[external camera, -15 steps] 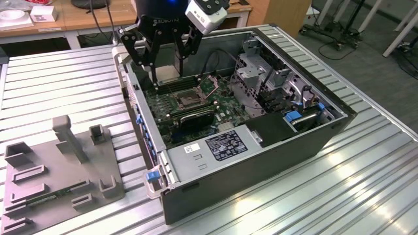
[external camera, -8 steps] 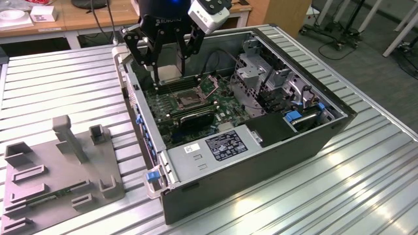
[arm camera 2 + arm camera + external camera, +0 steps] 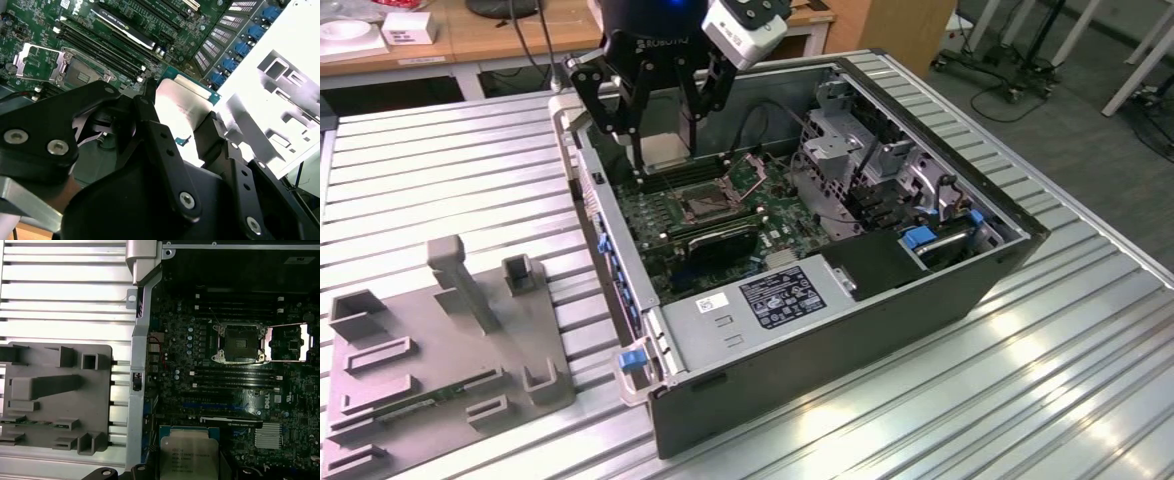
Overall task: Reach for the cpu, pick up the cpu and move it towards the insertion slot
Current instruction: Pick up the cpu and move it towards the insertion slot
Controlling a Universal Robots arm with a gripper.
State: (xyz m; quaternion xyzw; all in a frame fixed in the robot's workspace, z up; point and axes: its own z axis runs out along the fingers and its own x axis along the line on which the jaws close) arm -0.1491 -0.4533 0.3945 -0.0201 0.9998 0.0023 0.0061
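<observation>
The tool (image 3: 656,135) hangs above the open computer case (image 3: 987,270) on the ribbed metal counter (image 3: 440,190), and it has the cpu (image 3: 182,107) pinched between its black fingers (image 3: 150,100). In the second wrist view the fingers close in on two opposite edges of the chip, with its pale metal face turned toward the camera. In the first wrist view the same chip (image 3: 189,457) is held well above the motherboard (image 3: 180,370), apart from the insertion slot (image 3: 239,342), whose shiny hold-down frame (image 3: 287,342) is swung open to one side. In the exterior view the chip (image 3: 670,148) hangs over the memory slots, and the slot (image 3: 703,207) lies nearer the camera on the board.

The cpu looks light, stiff and flat, so weight is no worry. The smooth metal lid is probably slippery, and the underside contacts are likely fragile. The thin side edges are the sensible place to grip, as held now, with modest squeeze and the chip kept level. The grey parts fixture (image 3: 440,350) rests on the counter beside the case.
</observation>
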